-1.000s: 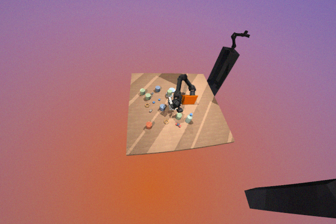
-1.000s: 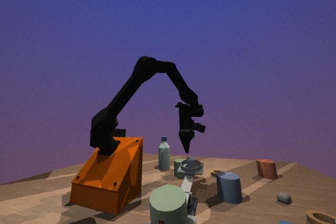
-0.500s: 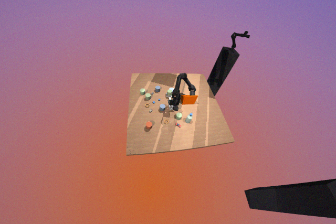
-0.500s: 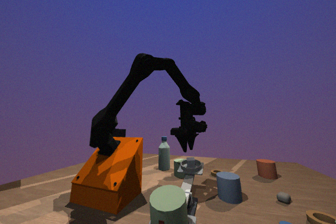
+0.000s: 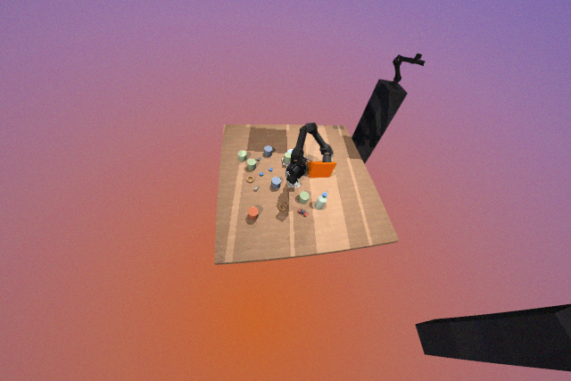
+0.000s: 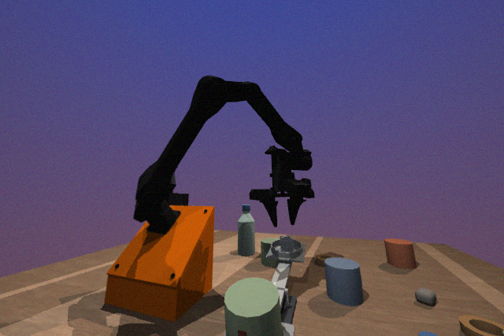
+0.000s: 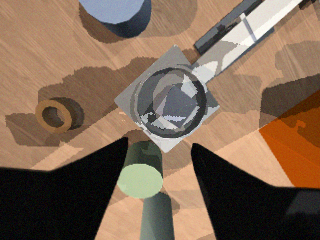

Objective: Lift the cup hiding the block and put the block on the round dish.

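Note small grey block (image 6: 286, 239) (image 7: 176, 106), uncovered inside round grey rim (image 6: 274, 252) (image 7: 203, 107) of balance. Judge light, stiff, perhaps slippery; grip low on opposite flat sides, clear of rim. See black parallel-jaw gripper (image 5: 293, 175) (image 6: 283, 225) (image 7: 160, 145) above, pointing down, about half open, holding nothing. Align fingers with block before lowering. Avoid pale green cylindrical cup (image 5: 287, 158) (image 6: 252, 297) at other end. Find matching green cup (image 5: 303, 197) (image 6: 267, 252) (image 7: 140, 180) standing on table beside bottle (image 5: 320, 202) (image 6: 246, 236) (image 7: 156, 220).
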### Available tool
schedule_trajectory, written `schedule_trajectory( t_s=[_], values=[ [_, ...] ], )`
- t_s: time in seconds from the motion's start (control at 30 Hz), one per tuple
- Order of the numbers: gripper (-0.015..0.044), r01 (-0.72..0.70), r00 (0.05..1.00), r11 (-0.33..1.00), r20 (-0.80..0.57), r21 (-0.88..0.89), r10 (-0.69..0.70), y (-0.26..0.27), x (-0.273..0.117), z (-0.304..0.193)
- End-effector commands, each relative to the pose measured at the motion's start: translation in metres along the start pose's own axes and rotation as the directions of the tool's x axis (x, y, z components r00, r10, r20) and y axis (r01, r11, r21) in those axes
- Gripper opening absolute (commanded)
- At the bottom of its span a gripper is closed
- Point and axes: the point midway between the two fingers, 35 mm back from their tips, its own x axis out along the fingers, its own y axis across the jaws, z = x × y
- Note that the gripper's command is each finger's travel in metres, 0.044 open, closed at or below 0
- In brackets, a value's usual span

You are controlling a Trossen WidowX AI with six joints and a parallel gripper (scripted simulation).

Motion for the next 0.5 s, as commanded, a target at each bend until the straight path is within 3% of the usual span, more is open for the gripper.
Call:
schedule_trajectory(
  t_s=[0.0, 0.33, 0.47],
  values=[
    [0.026, 0.001, 1.0, 0.988, 0.007, 0.153, -0.002, -0.004, -0.002, 0.008],
    [0.026, 0.003, 1.0, 0.88, 0.013, 0.474, -0.011, -0.011, -0.006, 0.023],
    [0.026, 0.003, 1.0, 0.869, 0.013, 0.494, -0.011, -0.011, -0.006, 0.024]
  ],
)
